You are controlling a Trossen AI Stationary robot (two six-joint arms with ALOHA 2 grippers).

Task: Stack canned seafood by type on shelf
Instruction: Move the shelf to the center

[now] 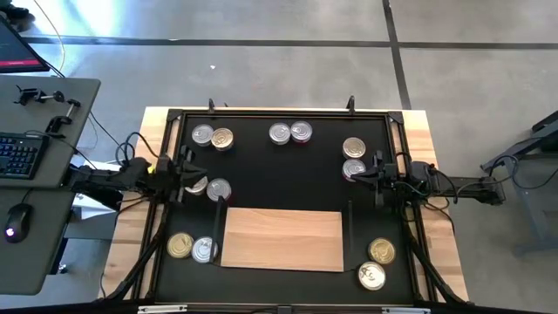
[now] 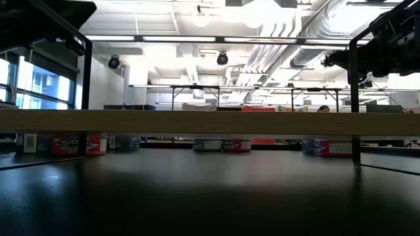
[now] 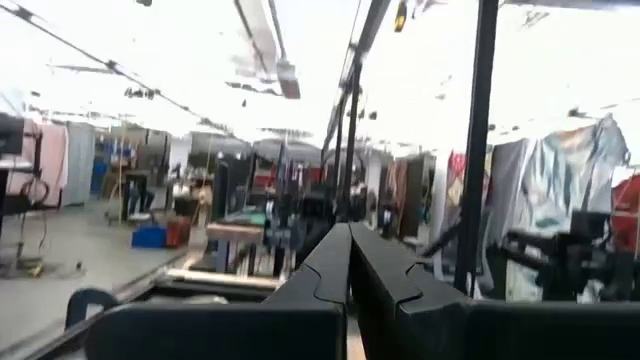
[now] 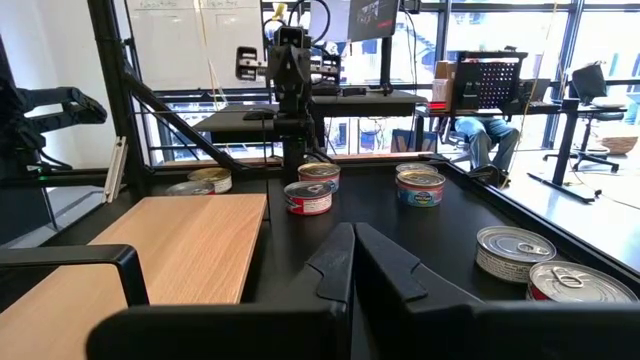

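Note:
The shelf (image 1: 283,240) is a pale wood board at the middle of the black mat's near side; the low view shows it as a raised tan band (image 2: 210,122). Round flat tins stand on the mat in pairs: silver and gold at the far left (image 1: 212,137), two silver at the far middle (image 1: 290,132), two at the right (image 1: 353,157), two at the left (image 1: 209,187), and gold-and-silver pairs at the near left (image 1: 192,248) and near right (image 1: 377,263). My left gripper (image 1: 195,174) (image 3: 350,262) is shut and empty. My right gripper (image 1: 357,177) (image 4: 354,262) is shut and empty.
Black frame posts (image 1: 350,105) stand along the mat's edges, and thin black uprights (image 2: 355,98) rise beside the shelf. A desk with a keyboard (image 1: 19,155) and mouse stands off the table's left side. A seated person (image 4: 490,135) shows in the room beyond.

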